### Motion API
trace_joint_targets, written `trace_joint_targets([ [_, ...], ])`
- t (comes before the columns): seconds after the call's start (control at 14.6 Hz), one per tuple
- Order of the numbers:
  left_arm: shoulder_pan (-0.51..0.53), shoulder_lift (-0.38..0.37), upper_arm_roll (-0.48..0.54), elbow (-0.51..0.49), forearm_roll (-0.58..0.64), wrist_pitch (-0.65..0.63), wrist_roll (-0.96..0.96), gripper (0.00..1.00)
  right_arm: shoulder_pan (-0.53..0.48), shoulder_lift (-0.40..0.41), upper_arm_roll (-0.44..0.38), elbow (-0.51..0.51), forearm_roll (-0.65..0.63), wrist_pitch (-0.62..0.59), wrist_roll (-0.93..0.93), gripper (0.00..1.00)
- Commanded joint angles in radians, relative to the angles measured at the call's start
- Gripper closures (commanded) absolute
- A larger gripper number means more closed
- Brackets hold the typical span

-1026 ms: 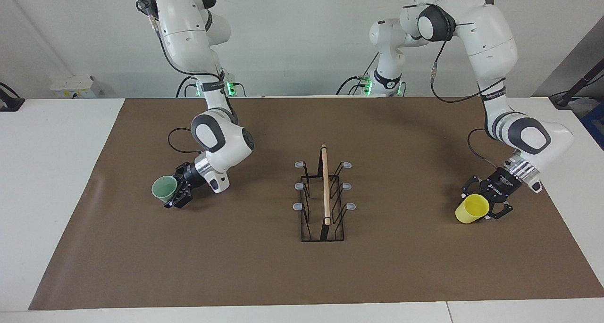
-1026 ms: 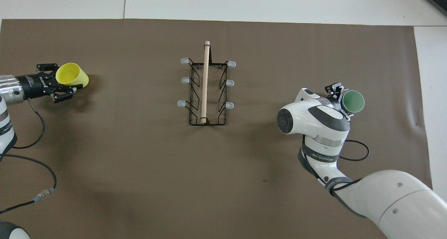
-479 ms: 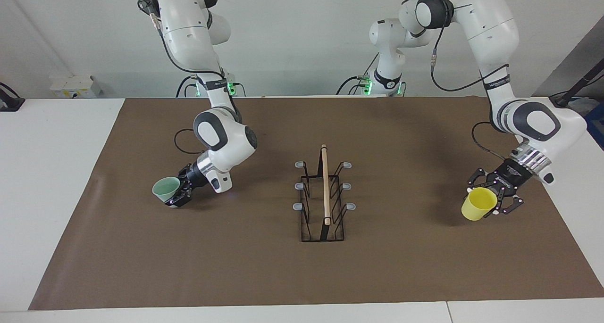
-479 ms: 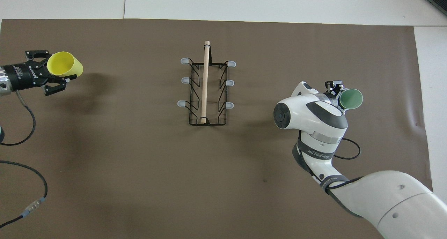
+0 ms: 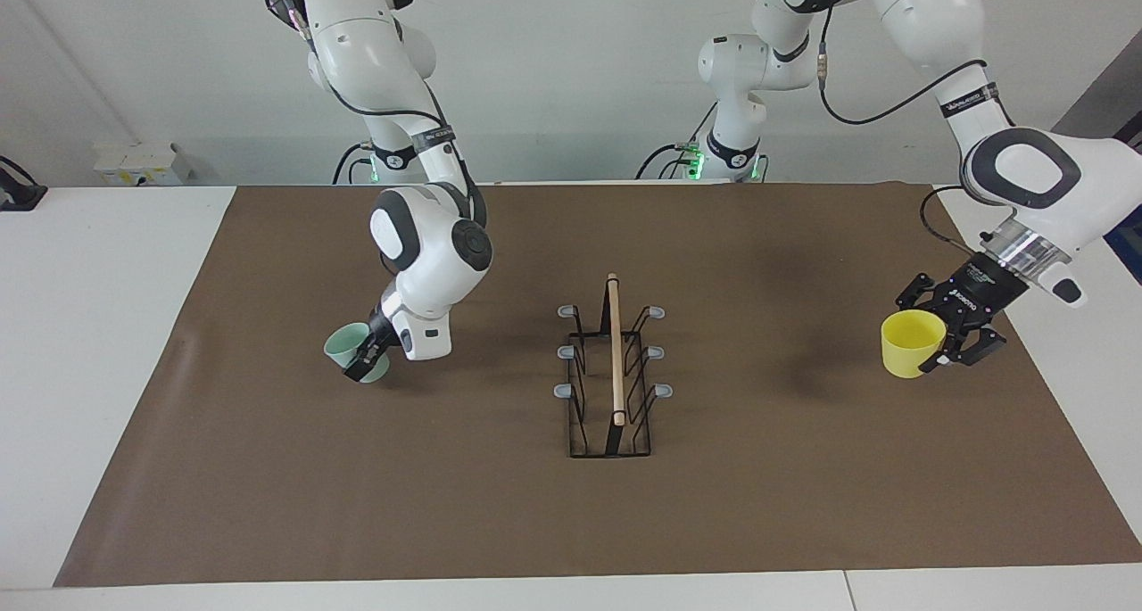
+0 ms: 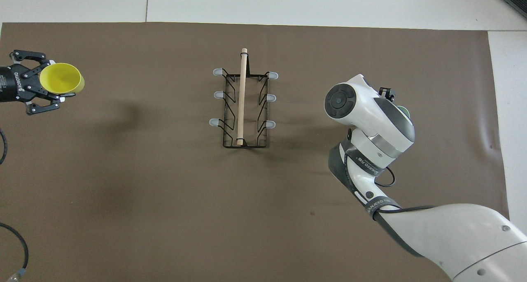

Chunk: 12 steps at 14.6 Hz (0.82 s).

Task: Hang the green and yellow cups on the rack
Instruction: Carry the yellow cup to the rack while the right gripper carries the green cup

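Rack (image 5: 612, 381) of black wire is seen standing in the middle of a brown mat (image 5: 500, 522) that is laid over a white surface (image 5: 98, 326). A light wooden rod (image 5: 615, 348) is carried along its top, and six grey-tipped pegs are set three to a side. No cup is hung on any peg.

The yellow cup (image 5: 912, 343) is held in the air by the left gripper (image 5: 947, 336), over the mat's edge at the left arm's end of the surface. Its body is pinched between the jaws, and its mouth is turned upward, so that its hollow inside is shown in the overhead view (image 6: 61, 78). A soft shadow is cast on the mat below it.

The mint green cup (image 5: 354, 350) is held by the right gripper (image 5: 368, 361), over the mat toward the right arm's end of the surface, well apart from the rack. It is clamped between the jaws just below the white wrist, and is tilted with its mouth facing up and away from the rack. In the overhead view this cup is almost wholly hidden by the right arm; only a green sliver (image 6: 405, 111) is seen past the wrist.
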<state>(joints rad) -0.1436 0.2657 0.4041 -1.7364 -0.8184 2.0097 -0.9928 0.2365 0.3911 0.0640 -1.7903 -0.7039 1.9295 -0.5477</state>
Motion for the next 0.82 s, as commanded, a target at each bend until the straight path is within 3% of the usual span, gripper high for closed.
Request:
trace_joint_targets([
  [0.0,-0.030,-0.055,-0.066,-0.023,0.178,0.029,0.005,1.00,-0.031,-0.064,0.010,0.019,0.150,0.041,-0.032,1.00],
  [0.27,-0.030,-0.088,-0.204,-0.015,0.514,0.043,-0.024,1.00,-0.037,-0.156,0.010,0.011,0.355,0.117,-0.031,1.00],
  [0.55,-0.028,-0.086,-0.326,0.009,0.752,0.047,-0.053,1.00,-0.052,-0.233,0.008,-0.015,0.591,0.221,-0.031,1.00],
  [0.75,-0.028,-0.077,-0.415,0.015,0.939,0.124,-0.050,1.00,-0.059,-0.282,0.008,-0.041,0.766,0.293,-0.035,1.00],
])
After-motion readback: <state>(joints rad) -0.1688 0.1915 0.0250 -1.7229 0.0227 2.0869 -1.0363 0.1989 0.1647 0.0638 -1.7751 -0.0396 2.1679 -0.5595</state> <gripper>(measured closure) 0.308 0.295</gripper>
